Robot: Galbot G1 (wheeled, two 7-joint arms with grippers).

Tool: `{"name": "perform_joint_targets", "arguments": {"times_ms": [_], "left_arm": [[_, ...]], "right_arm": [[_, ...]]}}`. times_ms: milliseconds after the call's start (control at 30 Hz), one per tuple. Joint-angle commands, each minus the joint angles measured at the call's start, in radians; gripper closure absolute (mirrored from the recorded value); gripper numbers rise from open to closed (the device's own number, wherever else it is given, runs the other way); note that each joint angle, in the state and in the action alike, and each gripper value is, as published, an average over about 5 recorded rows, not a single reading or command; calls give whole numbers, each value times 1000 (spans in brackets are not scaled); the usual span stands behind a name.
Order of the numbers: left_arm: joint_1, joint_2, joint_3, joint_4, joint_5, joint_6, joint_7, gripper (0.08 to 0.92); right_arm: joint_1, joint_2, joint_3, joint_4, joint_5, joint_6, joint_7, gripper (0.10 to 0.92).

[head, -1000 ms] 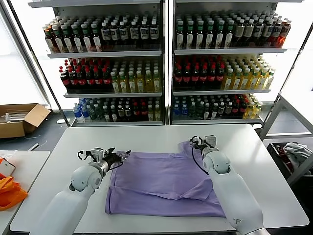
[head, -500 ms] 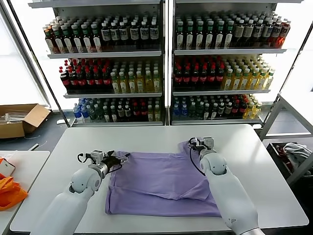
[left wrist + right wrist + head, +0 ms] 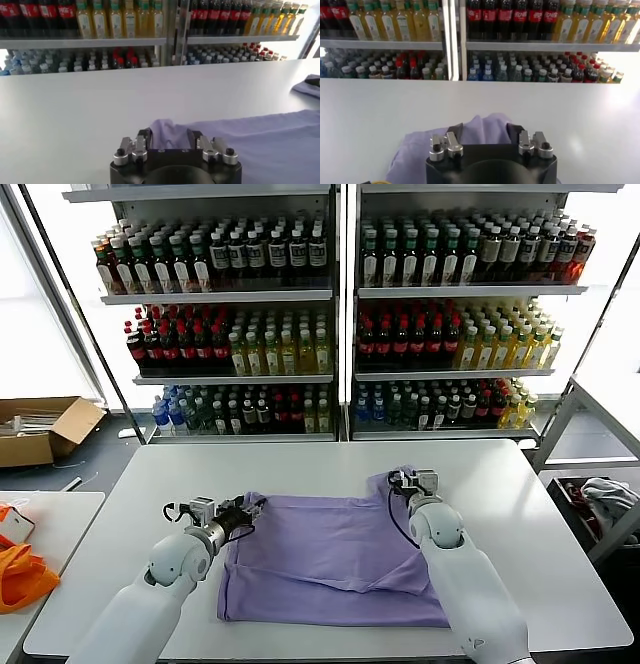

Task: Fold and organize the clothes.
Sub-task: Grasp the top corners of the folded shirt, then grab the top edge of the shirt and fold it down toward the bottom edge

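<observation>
Now left end effector (image 3: 245,509) and right end effector (image 3: 400,480) are each closing on T-shirt (image 3: 330,554) far-edge corners.

T-shirt (image 3: 330,559) on table (image 3: 520,514)

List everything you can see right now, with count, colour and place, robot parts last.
T-shirt: one, lavender, spread on the table, partly folded.
Table: one, white, in front of the robot.
Shelving units: two, side by side behind the table.
Bottles: many, dark, red, yellow, green and clear, in rows on the shelves.
Cardboard box: one, brown, open, on the floor far left.
Orange item: one, on a side table at left.
Left claw: one, black, fabric bunched between its fingers at the shirt's left far corner.
Right claw: one, black, fabric between its fingers at the shirt's right far corner.
</observation>
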Motion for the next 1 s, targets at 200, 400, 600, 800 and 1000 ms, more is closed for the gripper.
{"name": "perform_joint_targets", "arguments": {"times_ms": [200,400,600,800,1000], "left_arm": [[11,-10,-2,-2,27,-44,18,735],[15,-16,-5,-11,50,-86,6,891],[26,-14,-19,-51,79,-140,6,915],[59,-8,-45,-127,144,-158,-9,915],[111,5,-71,-184,154,-165,-14,915]], "right_arm": [[-20,1,4,30,15,3,3,751],[-29,3,19,60,0,23,-1,900],[-44,2,49,151,40,23,3,916],[-56,5,82,275,88,16,18,916],[-119,6,96,426,85,21,40,916]]}}
